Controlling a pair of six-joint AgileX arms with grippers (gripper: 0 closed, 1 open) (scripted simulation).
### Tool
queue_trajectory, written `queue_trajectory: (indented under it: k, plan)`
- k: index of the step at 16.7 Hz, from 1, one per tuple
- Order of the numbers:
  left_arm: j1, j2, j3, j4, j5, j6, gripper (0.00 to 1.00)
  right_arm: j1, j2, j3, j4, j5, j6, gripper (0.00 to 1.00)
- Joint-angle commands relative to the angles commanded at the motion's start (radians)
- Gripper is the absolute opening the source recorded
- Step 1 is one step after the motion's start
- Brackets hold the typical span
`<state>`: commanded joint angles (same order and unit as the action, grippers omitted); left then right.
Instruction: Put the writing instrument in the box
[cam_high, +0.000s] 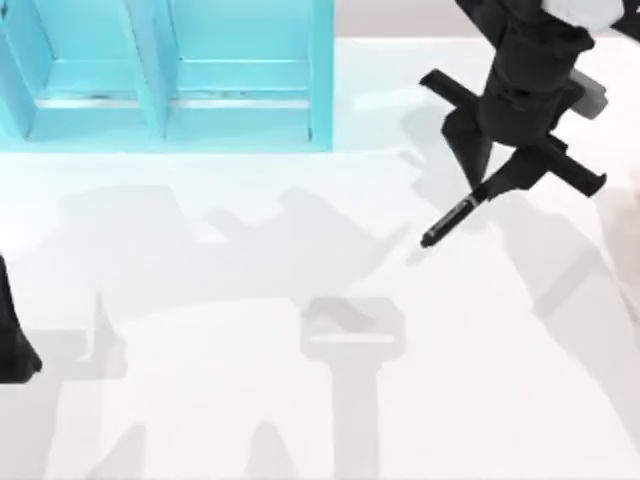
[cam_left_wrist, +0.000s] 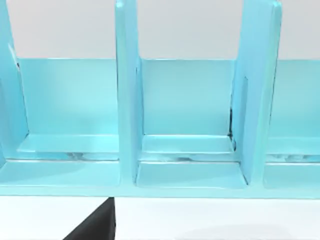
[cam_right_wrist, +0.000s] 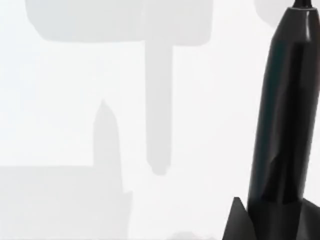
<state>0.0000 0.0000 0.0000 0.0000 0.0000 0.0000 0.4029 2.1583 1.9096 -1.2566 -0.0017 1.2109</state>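
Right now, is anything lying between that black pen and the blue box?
No. In the top view, only bare white table separates the pen from the box.

The box (cam_high: 170, 75) stands in the upper left of the tabletop (cam_high: 300, 400). The pen (cam_high: 450, 220) hangs at the upper right, in the right gripper (cam_high: 482, 190).

open table (cam_high: 300, 400), box (cam_high: 240, 110) dividers upright

Rendered simulation workspace: a plain white table (cam_high: 250, 400) carrying a flat-shaded cyan divided box (cam_high: 160, 120), beneath black AgileX arms.
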Motion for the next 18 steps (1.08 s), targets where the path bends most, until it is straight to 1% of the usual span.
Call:
queue_trajectory:
  k: [3, 8, 11, 14, 18]
  plan:
    - [0.000, 0.000, 0.000, 0.000, 0.000, 0.000, 1.00, -0.220, -0.041, -0.050, -0.007, -0.002, -0.049, 0.00]
    - [0.000, 0.000, 0.000, 0.000, 0.000, 0.000, 1.00, -0.694, -0.125, -0.153, -0.018, -0.001, -0.151, 0.00]
    - [0.000, 0.000, 0.000, 0.000, 0.000, 0.000, 1.00, -0.901, -0.178, -0.204, -0.015, -0.005, -0.207, 0.00]
    - [0.000, 0.000, 0.000, 0.000, 0.000, 0.000, 1.00, -1.012, -0.220, -0.238, -0.008, -0.012, -0.246, 0.00]
    - [0.000, 0.000, 0.000, 0.000, 0.000, 0.000, 1.00, -1.033, -0.229, -0.244, -0.006, -0.015, -0.254, 0.00]
